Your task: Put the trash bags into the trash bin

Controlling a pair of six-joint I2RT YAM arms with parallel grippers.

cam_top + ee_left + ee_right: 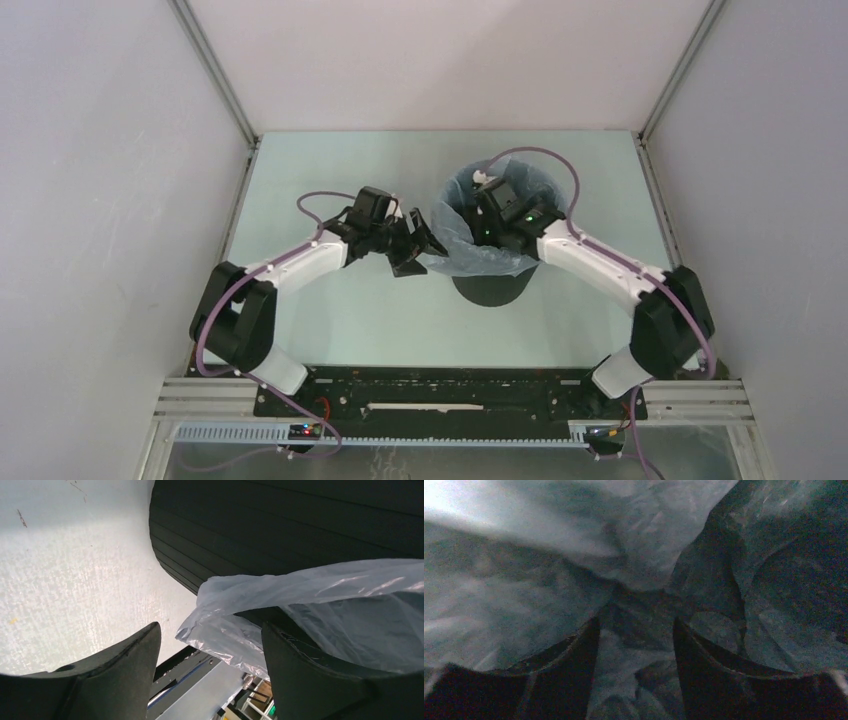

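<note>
Two spread-fingered grippers, left gripper (420, 250) beside matte black cylindrical bin (490, 290), right gripper (636, 625) inside wrinkly translucent bag (470, 258).

pale green table (330, 330), black trash bin (490, 290) standing upright on it, right of centre

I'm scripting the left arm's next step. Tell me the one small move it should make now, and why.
Probably shut the left claw on the trash bag. Its jaws stand open beside the trash bin, and the bag's loose edge, draped outside the rim, appears to hang between them. The right claw is open down inside the bag.
</note>
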